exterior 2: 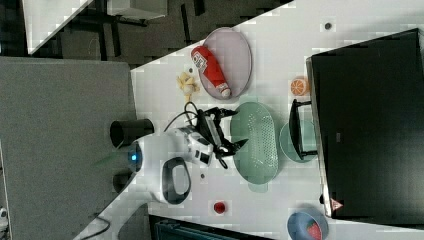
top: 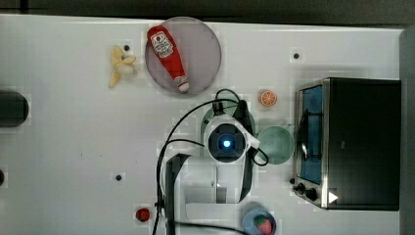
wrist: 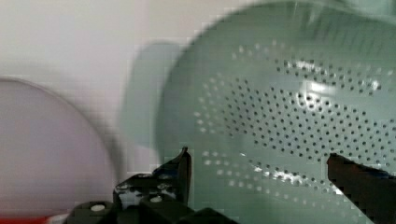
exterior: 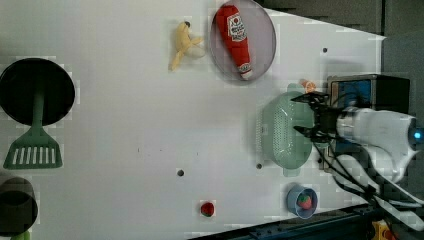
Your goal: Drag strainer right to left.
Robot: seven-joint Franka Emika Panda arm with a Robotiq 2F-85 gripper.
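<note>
The claw (exterior 2: pixel 231 129) hung with its fingers spread wide over the mint strainer (exterior 2: pixel 257 142), which sat just left of the green bowl (exterior 2: pixel 287 141) in the right view; the ketchup bottle's (exterior 2: pixel 210 71) label was unreadable.

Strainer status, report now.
Tool open, poised over the strainer, nothing held. Strainer flat on the table, green bowl beside it. Dragging toward the left view's left: bare table, strawberry off to one side.

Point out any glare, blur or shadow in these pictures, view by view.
Wrist view: bright glints on the strainer bottom, grey-purple plate edge soft and smeared. Left view: soft shadow beside the strainer. Top view: blue light glows on the arm.
</note>
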